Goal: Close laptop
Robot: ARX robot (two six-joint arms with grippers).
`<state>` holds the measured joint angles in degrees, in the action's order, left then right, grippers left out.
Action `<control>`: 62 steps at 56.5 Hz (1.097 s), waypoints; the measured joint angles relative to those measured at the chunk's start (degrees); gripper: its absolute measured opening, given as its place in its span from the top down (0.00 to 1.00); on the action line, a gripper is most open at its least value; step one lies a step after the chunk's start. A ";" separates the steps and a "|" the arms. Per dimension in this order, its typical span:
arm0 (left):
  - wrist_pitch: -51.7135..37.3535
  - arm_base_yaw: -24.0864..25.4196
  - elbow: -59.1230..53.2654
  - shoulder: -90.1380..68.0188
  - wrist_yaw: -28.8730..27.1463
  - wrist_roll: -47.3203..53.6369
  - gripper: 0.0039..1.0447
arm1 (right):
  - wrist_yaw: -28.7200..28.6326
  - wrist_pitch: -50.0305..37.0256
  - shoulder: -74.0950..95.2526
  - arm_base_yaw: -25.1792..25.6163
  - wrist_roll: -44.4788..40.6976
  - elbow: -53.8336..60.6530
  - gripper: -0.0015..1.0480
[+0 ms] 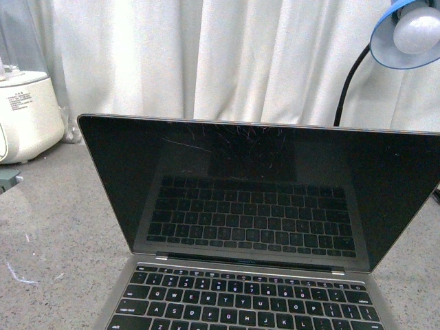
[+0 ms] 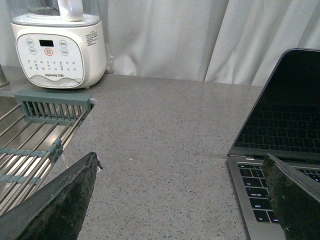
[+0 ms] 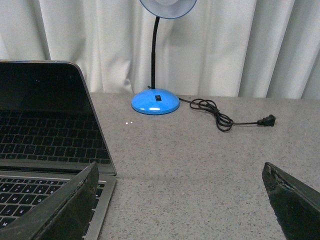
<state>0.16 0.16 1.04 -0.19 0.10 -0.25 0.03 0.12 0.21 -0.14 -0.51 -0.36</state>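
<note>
Laptop [image 1: 261, 206] open at centre of grey speckled table [image 1: 55, 227], lid upright and tilted forward, black screen dark, scratched, mirroring the keys. Left jaws spread wide, holding nothing, one finger over the laptop's left front corner. Right jaws equally wide and empty, one finger over its right front corner. Left of laptop: white Joyoung appliance [image 2: 57, 50], wire rack [image 2: 30, 145]. Right of laptop: blue desk lamp [image 3: 155, 101], black cord [image 3: 220, 117] loose on table. White curtain [image 1: 206, 55] behind laptop.
</note>
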 joint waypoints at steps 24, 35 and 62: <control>0.00 -0.02 0.00 0.00 0.00 0.00 0.06 | 0.00 0.00 0.00 0.00 -0.02 0.00 0.09; 0.00 -0.02 0.00 0.00 0.02 0.00 0.06 | 0.00 0.00 0.00 0.00 0.00 0.00 0.09; 0.00 0.00 0.00 0.00 0.00 0.00 0.06 | 0.00 0.00 0.00 0.00 0.00 0.00 0.09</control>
<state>0.16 0.16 1.04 -0.19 0.10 -0.25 0.03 0.12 0.21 -0.14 -0.51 -0.36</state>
